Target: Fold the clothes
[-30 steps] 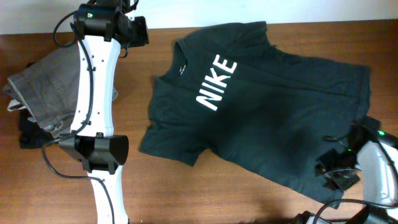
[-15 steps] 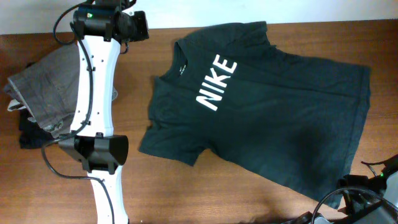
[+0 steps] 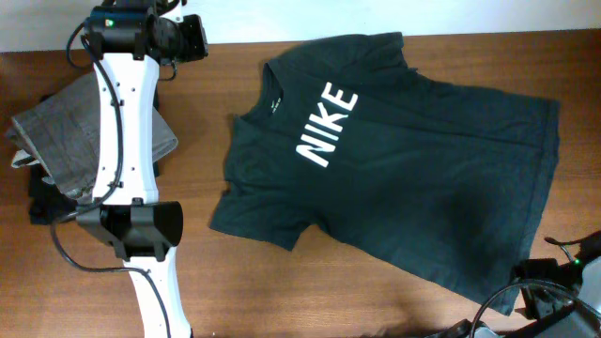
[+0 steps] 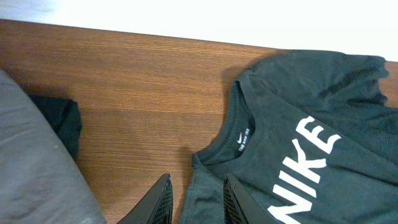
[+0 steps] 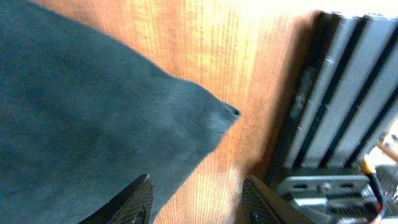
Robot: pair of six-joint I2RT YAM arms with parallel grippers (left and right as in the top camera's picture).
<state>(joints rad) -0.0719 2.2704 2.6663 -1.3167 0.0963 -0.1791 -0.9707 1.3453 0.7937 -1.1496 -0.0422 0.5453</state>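
Observation:
The clothes, a dark green T-shirt (image 3: 394,160) with white NIKE lettering, lie spread face up across the table. My left gripper (image 3: 192,39) hovers at the table's far edge, left of the collar. In the left wrist view the left gripper (image 4: 196,202) is open above the shoulder edge of the T-shirt (image 4: 292,143), with nothing between its fingers. My right gripper (image 5: 198,202) is open over bare wood beside the hem corner of the T-shirt (image 5: 93,106). In the overhead view the right arm (image 3: 549,291) shows only at the bottom right corner.
Grey folded trousers (image 3: 66,141) rest on a black folded garment (image 3: 42,202) at the table's left end, under my left arm (image 3: 127,141). The same grey trousers (image 4: 31,168) and black garment (image 4: 59,121) show in the left wrist view. The right arm's base (image 5: 336,124) stands near the hem corner.
My right gripper has pulled back off the shirt's lower right hem toward the near right corner and opened wider. My left gripper has shifted only slightly left.

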